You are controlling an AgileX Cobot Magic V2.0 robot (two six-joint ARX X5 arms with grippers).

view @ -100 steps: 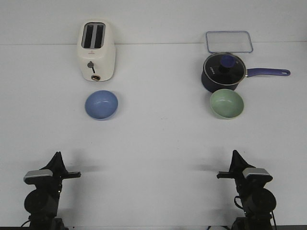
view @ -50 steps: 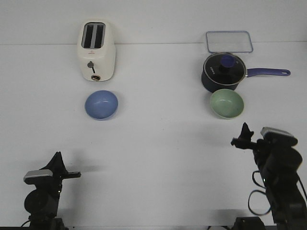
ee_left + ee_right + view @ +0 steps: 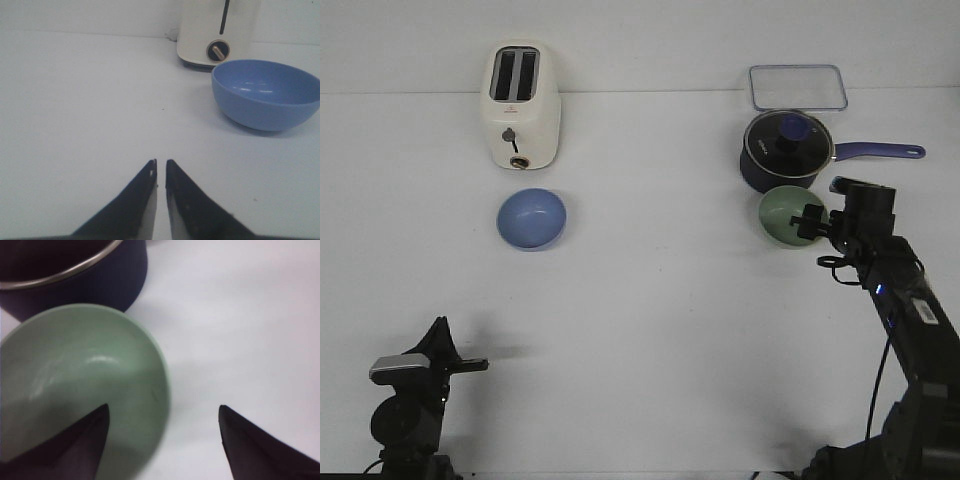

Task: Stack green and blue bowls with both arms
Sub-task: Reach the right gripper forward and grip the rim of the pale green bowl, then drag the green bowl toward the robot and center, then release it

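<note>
Green and round, the small pale bowl (image 3: 788, 214) sits on the white worktop (image 3: 660, 290), touching the dark blue pot (image 3: 785, 151). The right pincer (image 3: 164, 421) is wide open, one finger inside the bowl, one outside. The small round blue bowl (image 3: 531, 218) sits near the cream toaster (image 3: 520, 105). The left pincer (image 3: 160, 172) is almost closed and holds nothing.

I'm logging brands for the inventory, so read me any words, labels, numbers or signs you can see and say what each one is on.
No text can be read in any view.
Toaster: only a plain knob and lever on its front; no lettering shows.
Saucepan: a faint pale mark on its side, too small to read.
Blue bowl and green bowl: plain, no markings.
Clear lid behind the saucepan: nothing printed that shows.
</note>
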